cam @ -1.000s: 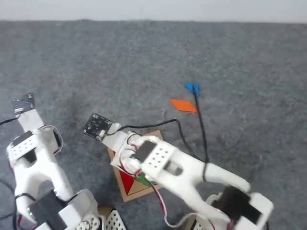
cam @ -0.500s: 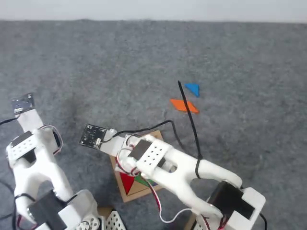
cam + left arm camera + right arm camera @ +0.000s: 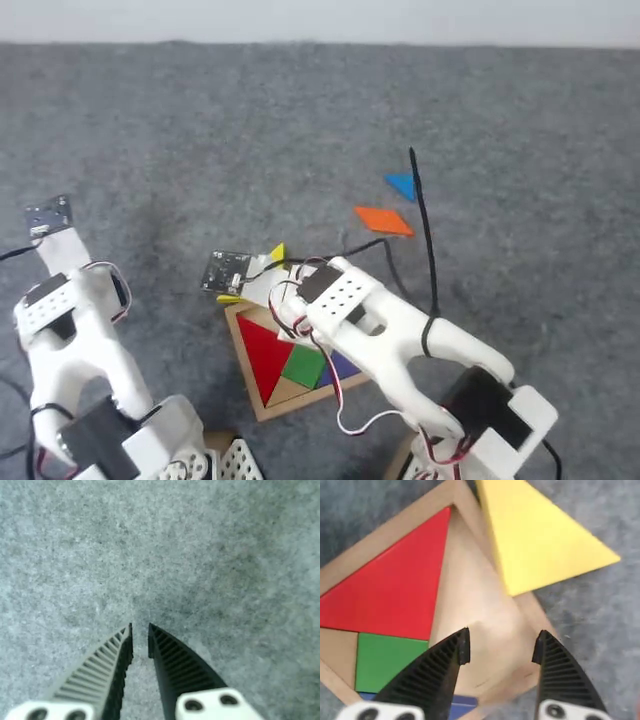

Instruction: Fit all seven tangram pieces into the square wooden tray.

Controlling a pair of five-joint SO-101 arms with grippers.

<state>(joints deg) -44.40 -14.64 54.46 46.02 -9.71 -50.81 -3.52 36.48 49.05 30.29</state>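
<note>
Over the square wooden tray [image 3: 266,408], close to the near side of the grey-carpeted bench [image 3: 200,130], hangs the right end effector [image 3: 501,650]. It is released, its two black ribbed jaws spread apart with nothing between them, and bare wood of the tray floor shows below the gap.

Three pieces lie in the tray. A large red triangle [image 3: 395,595] fills one side, with its long edge along the rim. A green square [image 3: 390,662] touches it at the middle, and a blue piece [image 3: 342,368] sits just beside the square. The rest of the tray floor is uncovered.

A large yellow triangle [image 3: 535,535] lies tilted across one corner of the tray. It is partly on the rim and partly out over the carpet, and it has not dropped into the recess.

Two more pieces rest on the carpet well apart from the tray, farther from the arms. They are an orange parallelogram [image 3: 384,221] and, just beyond it, a small blue triangle [image 3: 401,185]. A black cable [image 3: 425,250] from the right arm runs up past them.

Off to the left side, the left end effector [image 3: 140,630] hovers above bare carpet. It is clenched on nothing, with only a thin slit left between its tips.
</note>
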